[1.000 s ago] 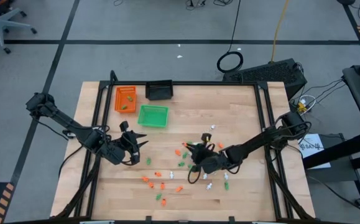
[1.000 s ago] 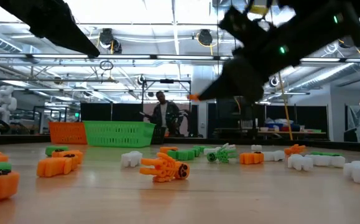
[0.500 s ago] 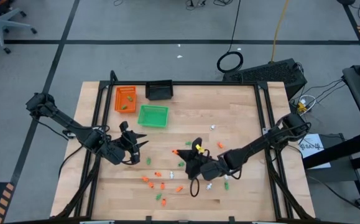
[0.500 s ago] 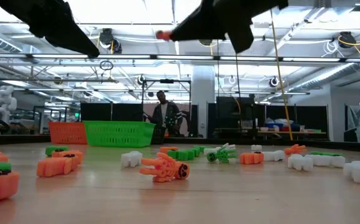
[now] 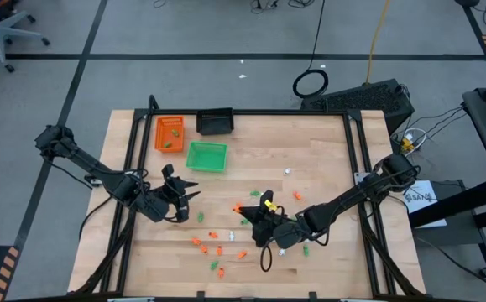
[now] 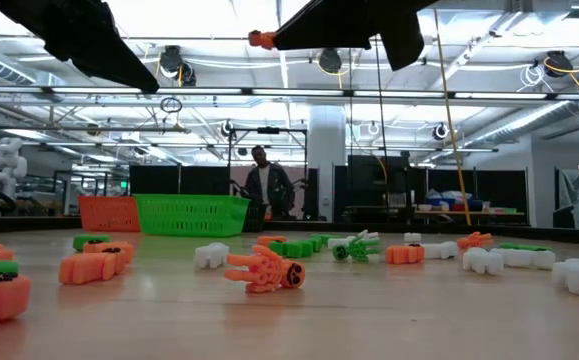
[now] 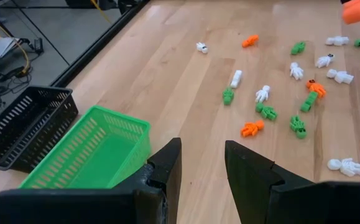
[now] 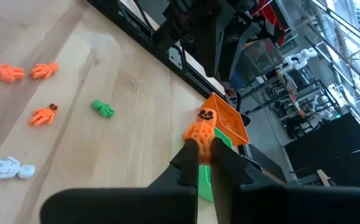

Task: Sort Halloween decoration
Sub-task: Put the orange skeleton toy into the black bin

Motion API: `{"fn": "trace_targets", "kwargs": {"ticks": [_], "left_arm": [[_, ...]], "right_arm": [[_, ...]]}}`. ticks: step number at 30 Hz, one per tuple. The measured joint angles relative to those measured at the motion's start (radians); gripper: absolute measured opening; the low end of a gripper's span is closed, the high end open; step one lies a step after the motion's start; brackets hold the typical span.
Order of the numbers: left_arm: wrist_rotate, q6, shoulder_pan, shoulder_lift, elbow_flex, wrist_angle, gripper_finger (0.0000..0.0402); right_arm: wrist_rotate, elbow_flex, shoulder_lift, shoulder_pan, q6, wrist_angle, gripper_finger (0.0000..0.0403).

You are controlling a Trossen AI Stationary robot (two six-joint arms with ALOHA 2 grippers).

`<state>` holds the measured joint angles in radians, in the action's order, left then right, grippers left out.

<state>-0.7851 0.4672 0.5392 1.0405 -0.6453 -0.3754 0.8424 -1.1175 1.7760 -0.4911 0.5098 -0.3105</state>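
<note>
Orange figure: a tiny orange skeleton-shaped piece (image 8: 199,130) with a black pumpkin face on its head, pinched between the tips of the right gripper (image 8: 203,151); in the low view it shows as a small orange piece at the top centre of the frame, well above the table.
Right gripper: closed tight on that orange piece, lifted over the middle of the scattered pieces, lower centre of the high view (image 5: 259,216).
Left gripper: fingers partly apart with nothing between them (image 7: 201,165), hovering at centre left of the high view (image 5: 182,198), just below the green tray (image 5: 206,157).
Halloween decoration: small orange, green and white plastic figures (image 5: 219,250), shaped like skeletons and little bodies, strewn over the wooden table (image 5: 318,151) in the lower middle of the high view.
Trays: orange tray (image 5: 169,133), with some pieces in it, and black tray (image 5: 215,122) at upper left, green tray just below them.
</note>
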Motion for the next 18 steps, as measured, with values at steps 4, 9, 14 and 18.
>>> {"fn": "trace_targets", "kwargs": {"ticks": [4,9,14,18], "left_arm": [[0.000,0.000,0.000,0.000,0.000,0.000,0.0121],[0.000,0.001,0.000,0.000,0.000,0.000,0.0121],[0.000,0.002,0.000,0.000,0.000,0.001,0.0121],[0.000,0.002,0.000,0.000,0.000,0.001,0.0121]], "right_arm": [[0.000,0.000,0.000,0.000,-0.006,-0.014,0.0001],[0.000,0.000,0.000,0.000,-0.065,-0.015,0.0001],[0.000,0.000,0.000,0.001,-0.141,-0.016,0.0001],[0.021,0.000,0.000,0.015,-0.323,-0.042,0.0001]]}}
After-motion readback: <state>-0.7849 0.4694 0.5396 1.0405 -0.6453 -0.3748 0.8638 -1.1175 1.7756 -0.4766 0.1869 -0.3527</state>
